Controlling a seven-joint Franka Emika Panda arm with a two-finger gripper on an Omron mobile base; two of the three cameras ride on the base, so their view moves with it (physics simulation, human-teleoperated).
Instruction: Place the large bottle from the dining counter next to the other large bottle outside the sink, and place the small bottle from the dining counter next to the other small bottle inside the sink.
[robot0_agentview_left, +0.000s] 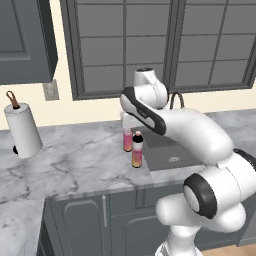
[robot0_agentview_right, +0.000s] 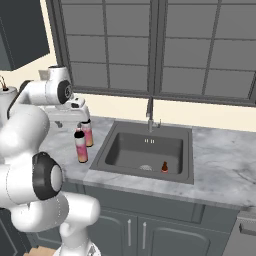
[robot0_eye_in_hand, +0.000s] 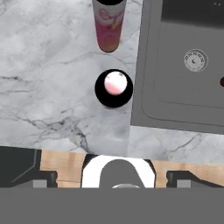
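Observation:
Two large pink-and-orange bottles stand close together on the marble counter, just left of the sink (robot0_agentview_right: 145, 150). The nearer large bottle (robot0_agentview_left: 137, 150) (robot0_agentview_right: 80, 146) has a black cap and, in the hand view, is seen from straight above (robot0_eye_in_hand: 113, 88). The farther large bottle (robot0_agentview_left: 128, 139) (robot0_agentview_right: 88, 133) (robot0_eye_in_hand: 108, 27) stands behind it. My gripper (robot0_agentview_left: 131, 125) (robot0_agentview_right: 82, 121) (robot0_eye_in_hand: 113, 177) hangs open above them, holding nothing. A small dark red bottle (robot0_agentview_right: 164, 166) stands inside the sink near the drain.
A paper towel roll (robot0_agentview_left: 22, 130) stands at the far left of the counter. The faucet (robot0_agentview_right: 150, 114) rises behind the sink basin (robot0_eye_in_hand: 183, 83), and the drain (robot0_eye_in_hand: 194, 60) sits in its floor. The counter's front edge (robot0_eye_in_hand: 87, 146) runs just below the nearer bottle.

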